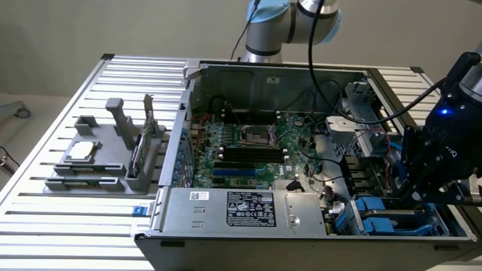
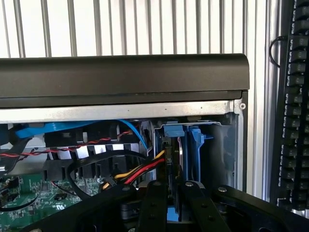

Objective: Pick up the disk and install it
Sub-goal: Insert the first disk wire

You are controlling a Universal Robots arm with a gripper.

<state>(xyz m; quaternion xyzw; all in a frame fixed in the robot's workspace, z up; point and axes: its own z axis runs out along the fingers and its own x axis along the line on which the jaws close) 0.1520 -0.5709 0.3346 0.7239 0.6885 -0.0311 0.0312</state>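
disk [image 2: 173, 131] w/ glossy blue plastic carrier, PC case [image 1: 301, 76] matt grey sheet metal, table [image 1: 75, 231] ribbed alum.

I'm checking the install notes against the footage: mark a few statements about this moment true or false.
1. The gripper is closed on the disk. True.
2. The disk lies on the grey fixture. False: it stands in the case's drive bay.
3. A silver chip sits on the grey fixture. True.
4. The computer case is closed. False: it is open, with the motherboard showing.
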